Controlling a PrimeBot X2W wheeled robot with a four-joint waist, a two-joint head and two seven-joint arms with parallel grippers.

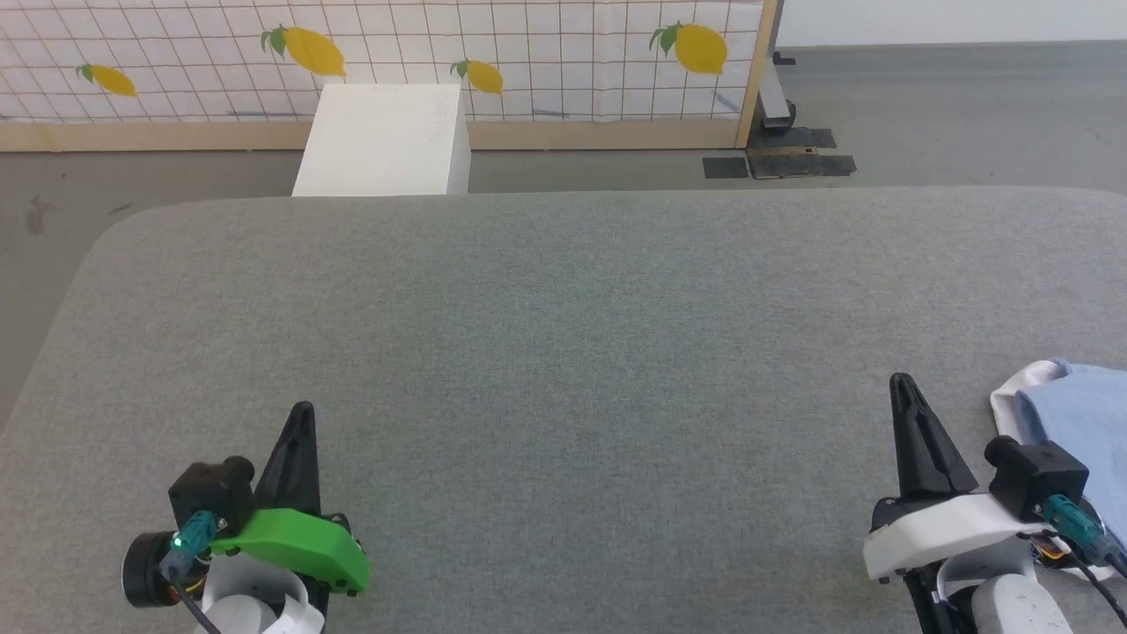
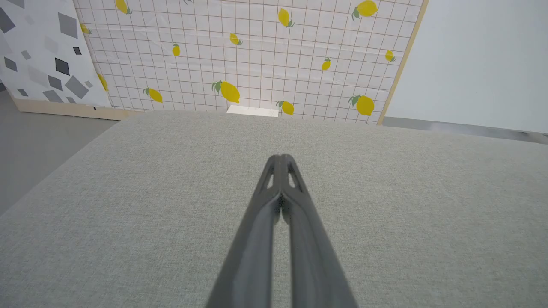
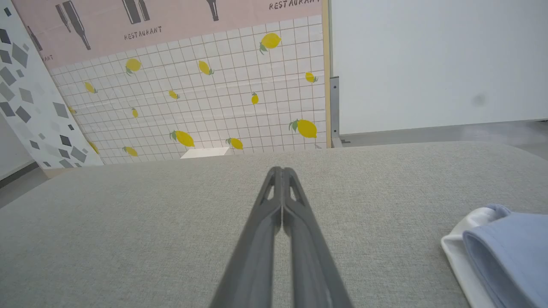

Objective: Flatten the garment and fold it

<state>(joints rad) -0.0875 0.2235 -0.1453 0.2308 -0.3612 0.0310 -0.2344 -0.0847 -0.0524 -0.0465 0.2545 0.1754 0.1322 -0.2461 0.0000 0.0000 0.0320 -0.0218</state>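
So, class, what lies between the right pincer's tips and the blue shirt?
Only bare grey tabletop. The right wrist view shows the shut right pincer and the shirt apart, with nothing on the stretch between them.

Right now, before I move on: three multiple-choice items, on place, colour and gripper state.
1. Where does the garment lie on the grey table? A) far left corner B) near right edge, beside the right gripper C) centre
2. What colour is the garment's main cloth? A) red B) light blue C) black
3. How do the left gripper and right gripper stand? A) both wide open B) both clamped on cloth C) both shut, empty
Answers: 1 B, it shows at the head view's lower right; 2 B, its cloth is pale blue; 3 C, each wrist view shows fingers pressed together on nothing.
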